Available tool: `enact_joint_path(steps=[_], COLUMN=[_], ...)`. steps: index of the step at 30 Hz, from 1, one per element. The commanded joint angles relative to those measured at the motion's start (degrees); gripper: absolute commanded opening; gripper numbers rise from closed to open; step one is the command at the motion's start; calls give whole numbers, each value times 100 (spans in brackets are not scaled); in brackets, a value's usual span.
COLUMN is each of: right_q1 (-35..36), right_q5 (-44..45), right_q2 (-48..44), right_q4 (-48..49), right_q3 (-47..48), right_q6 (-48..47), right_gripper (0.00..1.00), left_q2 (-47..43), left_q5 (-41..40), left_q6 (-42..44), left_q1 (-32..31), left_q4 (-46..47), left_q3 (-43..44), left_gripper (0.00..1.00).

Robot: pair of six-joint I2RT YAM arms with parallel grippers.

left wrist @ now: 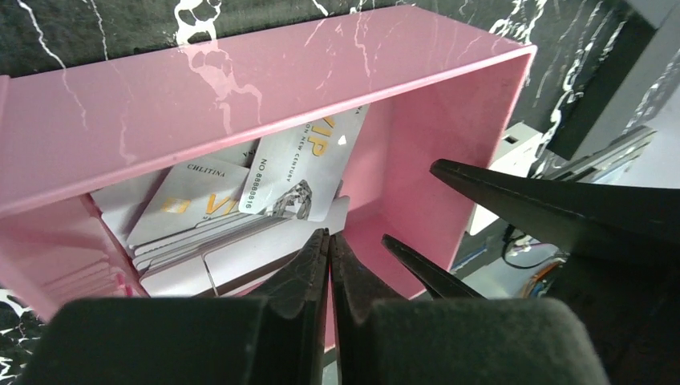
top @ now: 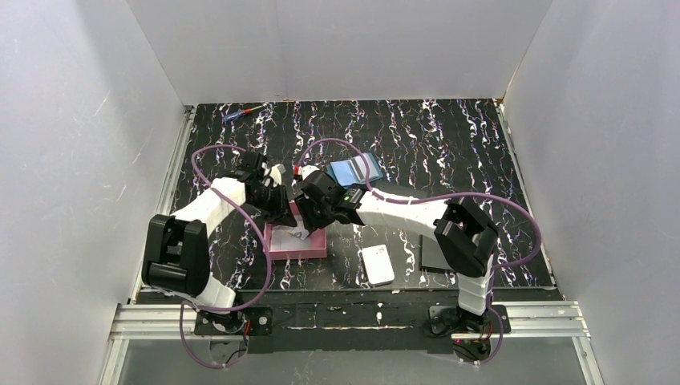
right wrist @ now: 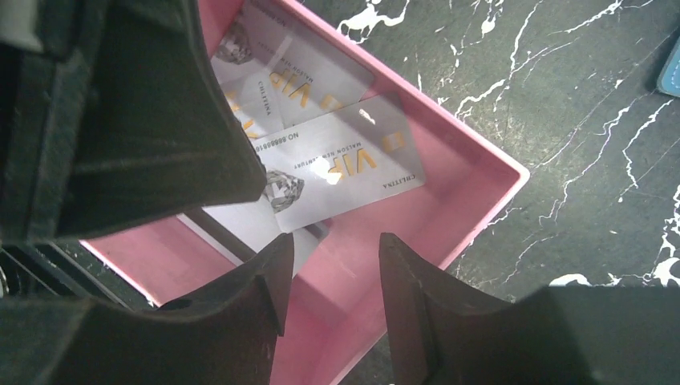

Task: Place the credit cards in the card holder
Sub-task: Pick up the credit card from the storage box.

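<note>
Several credit cards [left wrist: 301, 164] [right wrist: 345, 164], pale grey with gold VIP lettering, lie overlapping in a pink tray [top: 298, 249] [left wrist: 240, 88] [right wrist: 473, 200]. My left gripper [left wrist: 329, 237] [top: 282, 210] reaches into the tray and is shut. Its tips meet at the near edge of the cards, and no card shows between them. My right gripper [right wrist: 333, 245] [top: 309, 220] hangs open over the tray's bare pink floor, right beside the left gripper. The card holder [top: 353, 170] [right wrist: 670, 76], teal-blue, lies on the table beyond the tray, apart from both grippers.
A white rounded block [top: 378, 265] lies right of the tray, and a flat black rectangle [top: 437, 253] lies further right by the right arm. A screwdriver [top: 240, 113] rests at the far left. White walls enclose the marbled black table [top: 449, 144].
</note>
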Motion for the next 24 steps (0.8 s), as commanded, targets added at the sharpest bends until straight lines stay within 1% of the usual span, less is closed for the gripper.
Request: enact_joint_path(steps=[1, 6, 11, 14, 16, 20, 21, 24], right_q1=[11, 11, 11, 20, 13, 14, 12, 11], right_q5=[355, 353, 245, -70, -416, -778, -921, -1266], right_q2=[83, 104, 93, -59, -296, -831, -942, -1120], right_q4=[-72, -74, -59, 408, 1248, 2126, 2260, 2235], right_q3=[213, 230, 208, -147, -656, -1194, -1254, -1218], right_q6=[33, 3, -87, -458, -931, -2241, -2630, -3640], right_gripper=[52, 54, 64, 68, 71, 73, 74, 75], left_q2=[162, 292, 476, 599, 666, 762, 789, 826], left_q5=[-480, -727, -938, -977, -985, -984, -991, -981], left_q6=[218, 328, 328, 319, 306, 310, 315, 310], left_q1=[-160, -308, -329, -326, -330, -330, -325, -329], left_q4=[-124, -129, -67, -46, -38, -28, -28, -28], left_q3=[107, 59, 18, -18, -44, -102, -114, -130], left_gripper=[2, 2, 2, 2, 1, 1, 1, 0])
